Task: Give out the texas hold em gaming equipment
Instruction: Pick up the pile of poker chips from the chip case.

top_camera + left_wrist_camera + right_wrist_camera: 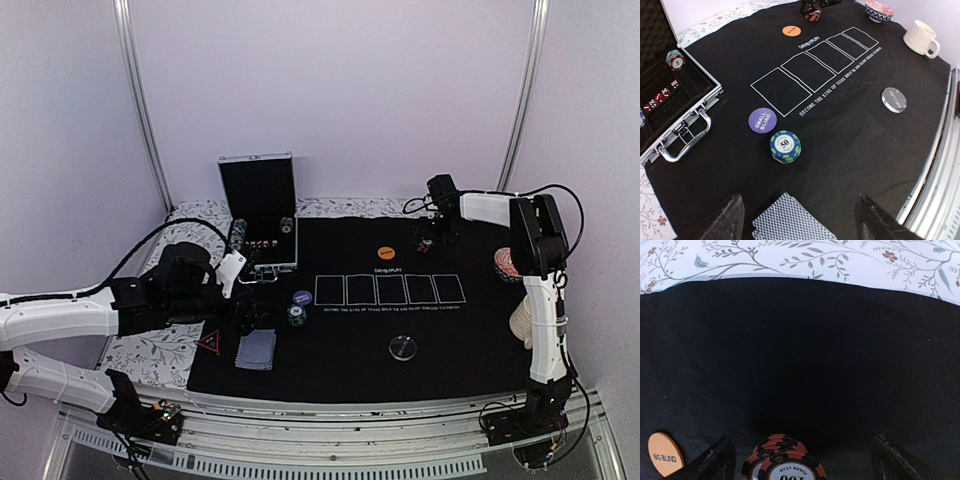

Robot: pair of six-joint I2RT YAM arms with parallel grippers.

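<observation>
A deck of cards with grey-blue patterned backs (256, 350) lies on the black mat (400, 310) at the near left. My left gripper (243, 318) hovers over it, open and empty; in the left wrist view (799, 222) the cards (790, 220) lie between its spread fingers (722, 220). A green-blue chip stack (785, 146) and a purple small-blind disc (762, 120) sit just beyond. A red triangle marker (209, 342) lies left of the deck. My right gripper (437, 238) is open at the far right, with a red-black chip stack (785, 462) between its fingers (715, 460), untouched.
An open metal case (260, 212) with chips and dice stands at the back left. An orange big-blind disc (386, 254) lies behind the five printed rectangles and a clear disc (403, 347) in front of them. A patterned bowl (507, 265) and a white mug (525, 322) stand at the right edge.
</observation>
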